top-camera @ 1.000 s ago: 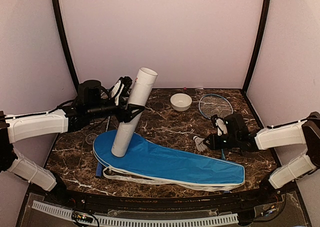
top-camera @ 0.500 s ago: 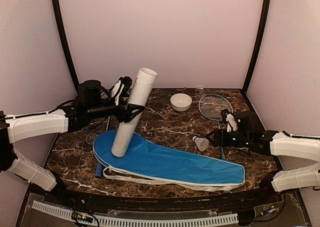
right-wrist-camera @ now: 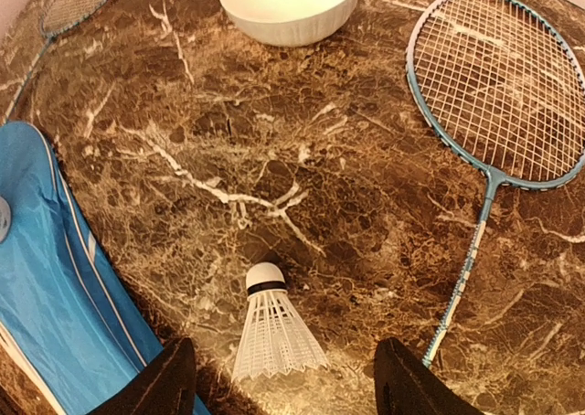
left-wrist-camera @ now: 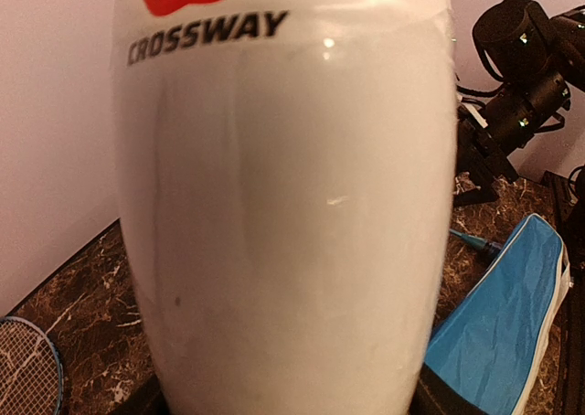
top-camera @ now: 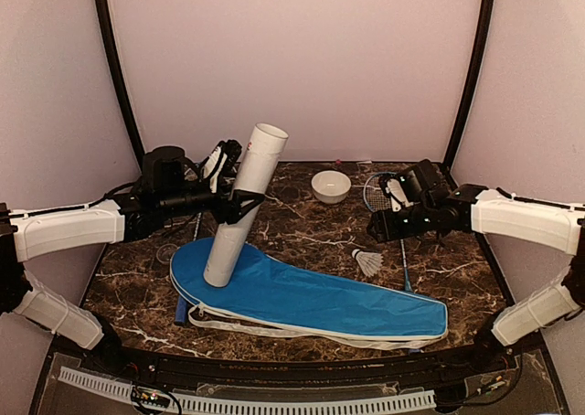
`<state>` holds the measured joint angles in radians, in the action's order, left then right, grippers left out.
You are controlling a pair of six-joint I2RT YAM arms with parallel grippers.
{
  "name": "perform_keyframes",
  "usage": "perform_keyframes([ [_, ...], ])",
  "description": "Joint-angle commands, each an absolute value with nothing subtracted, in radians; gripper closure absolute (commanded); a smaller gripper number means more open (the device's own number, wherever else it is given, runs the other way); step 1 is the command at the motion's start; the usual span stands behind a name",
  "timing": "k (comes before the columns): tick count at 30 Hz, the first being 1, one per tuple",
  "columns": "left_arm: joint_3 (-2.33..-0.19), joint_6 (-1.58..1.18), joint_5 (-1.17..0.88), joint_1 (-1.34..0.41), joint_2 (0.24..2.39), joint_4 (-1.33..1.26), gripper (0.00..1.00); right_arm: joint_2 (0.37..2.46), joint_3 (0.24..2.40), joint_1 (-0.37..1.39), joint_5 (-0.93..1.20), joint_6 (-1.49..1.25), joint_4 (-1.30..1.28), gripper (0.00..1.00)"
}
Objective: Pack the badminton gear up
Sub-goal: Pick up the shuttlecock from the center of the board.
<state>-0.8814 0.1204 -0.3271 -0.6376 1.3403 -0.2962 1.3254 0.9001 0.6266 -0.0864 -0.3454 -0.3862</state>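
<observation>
My left fingers (top-camera: 241, 204) clamp the tilted white CROSSWAY tube (top-camera: 261, 157), its lower end over the blue white-trimmed racket cover (top-camera: 320, 298) on the brown marble tabletop (top-camera: 302, 221) between pale pink walls (top-camera: 292, 58), while my right fingers (top-camera: 376, 225), low at the white feather shuttlecock (top-camera: 368, 262) a second ago, hang higher, spread and empty.

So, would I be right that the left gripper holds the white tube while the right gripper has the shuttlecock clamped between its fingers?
Not quite. The left gripper does hold the white tube, but the right gripper is open and grips nothing: the shuttlecock lies on the table, apart from its fingers, as the right wrist view shows.
</observation>
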Motion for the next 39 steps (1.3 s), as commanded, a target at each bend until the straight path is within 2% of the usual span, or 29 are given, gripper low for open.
perform_keyframes([
  [1, -0.877, 0.134, -0.327, -0.634, 1.310, -0.313, 0.32, 1.442, 1.015, 0.666, -0.135, -0.260, -0.517, 0.36],
  [8, -0.877, 0.135, -0.326, -0.634, 1.308, -0.313, 0.32, 1.600, 1.101, 0.691, -0.131, -0.184, -0.539, 0.38],
  [22, -0.877, 0.133, -0.333, -0.635, 1.304, -0.313, 0.32, 1.843, 1.223, 0.698, -0.104, -0.059, -0.564, 0.49],
  [27, -0.878, 0.134, -0.336, -0.637, 1.301, -0.314, 0.32, 1.878, 1.238, 0.698, -0.099, -0.061, -0.591, 0.57],
  [32, -0.879, 0.136, -0.336, -0.638, 1.301, -0.314, 0.32, 1.901, 1.254, 0.698, -0.096, -0.058, -0.617, 0.58],
  [39, -0.877, 0.138, -0.333, -0.642, 1.294, -0.313, 0.32, 1.846, 1.248, 0.695, -0.065, -0.096, -0.570, 0.73],
])
